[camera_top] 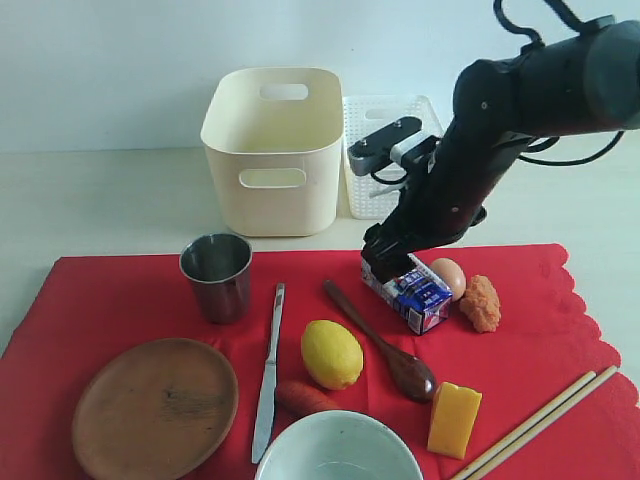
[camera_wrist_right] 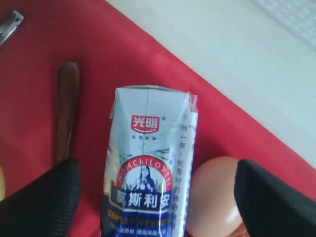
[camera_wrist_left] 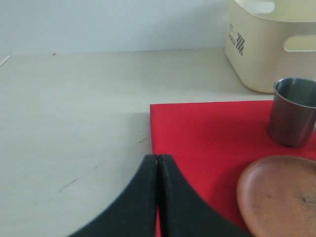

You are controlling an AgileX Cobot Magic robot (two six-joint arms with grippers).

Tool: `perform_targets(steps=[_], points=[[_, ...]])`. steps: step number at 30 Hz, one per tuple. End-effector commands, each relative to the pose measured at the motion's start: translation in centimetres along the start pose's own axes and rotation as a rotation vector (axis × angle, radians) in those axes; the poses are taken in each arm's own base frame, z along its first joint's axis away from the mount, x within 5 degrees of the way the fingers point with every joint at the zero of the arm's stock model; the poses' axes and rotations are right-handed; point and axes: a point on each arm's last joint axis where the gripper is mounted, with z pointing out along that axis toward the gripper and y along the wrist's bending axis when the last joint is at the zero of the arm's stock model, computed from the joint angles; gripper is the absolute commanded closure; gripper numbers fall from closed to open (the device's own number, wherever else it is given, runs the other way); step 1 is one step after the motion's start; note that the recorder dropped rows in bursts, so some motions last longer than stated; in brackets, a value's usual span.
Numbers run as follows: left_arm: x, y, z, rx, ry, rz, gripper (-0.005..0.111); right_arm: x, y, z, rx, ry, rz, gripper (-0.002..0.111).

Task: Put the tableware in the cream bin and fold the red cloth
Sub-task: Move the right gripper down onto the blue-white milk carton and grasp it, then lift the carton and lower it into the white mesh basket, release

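left hand (camera_wrist_left: 158, 165) closed, empty, over red cloth (camera_wrist_left: 207, 138) edge | right hand (camera_wrist_right: 158, 195) wide over milk carton (camera_top: 412, 292)

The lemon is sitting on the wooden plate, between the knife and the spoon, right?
Not quite. The lemon is not on the wooden plate. It lies on the red cloth, apart from the plate. The exterior view shows it there, between the knife and the spoon, just as you said.
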Motion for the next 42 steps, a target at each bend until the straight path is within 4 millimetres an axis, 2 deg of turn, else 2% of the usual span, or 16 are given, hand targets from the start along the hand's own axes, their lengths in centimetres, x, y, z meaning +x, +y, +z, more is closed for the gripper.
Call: perform_targets(steps=[1, 7, 9, 20, 21, 26, 29, 38, 42], points=[[0.0, 0.0, 0.0, 0.003, -0.012, -0.012, 0.107, -0.7, -0.3, 2.0, -0.008, 0.070, 0.002, 0.028], [0.0, 0.0, 0.0, 0.003, -0.012, -0.012, 0.107, -1.0, -0.4, 4.0, -0.018, 0.118, 0.014, 0.028], [0.0, 0.0, 0.0, 0.003, -0.012, -0.012, 0.107, -0.8, -0.4, 4.4, -0.022, 0.135, 0.019, 0.032], [0.0, 0.0, 0.0, 0.003, -0.012, -0.012, 0.107, -0.8, -0.4, 4.4, -0.024, 0.140, 0.020, 0.104], [0.0, 0.0, 0.0, 0.003, -0.012, -0.012, 0.107, -0.8, -0.4, 4.4, -0.024, 0.140, 0.024, 0.108], [0.0, 0.0, 0.0, 0.003, -0.012, -0.012, 0.107, -0.9, -0.4, 3.8, -0.021, 0.132, 0.066, 0.108], [0.0, 0.0, 0.0, 0.003, -0.012, -0.012, 0.107, -1.3, -0.4, 1.9, -0.016, 0.098, 0.065, 0.108], [0.0, 0.0, 0.0, 0.003, -0.012, -0.012, 0.107, -3.0, -0.4, -7.4, 0.034, -0.161, 0.054, 0.108], [0.0, 0.0, 0.0, 0.003, -0.012, -0.012, 0.107, -3.3, -0.4, -9.8, 0.053, -0.255, 0.052, 0.108]])
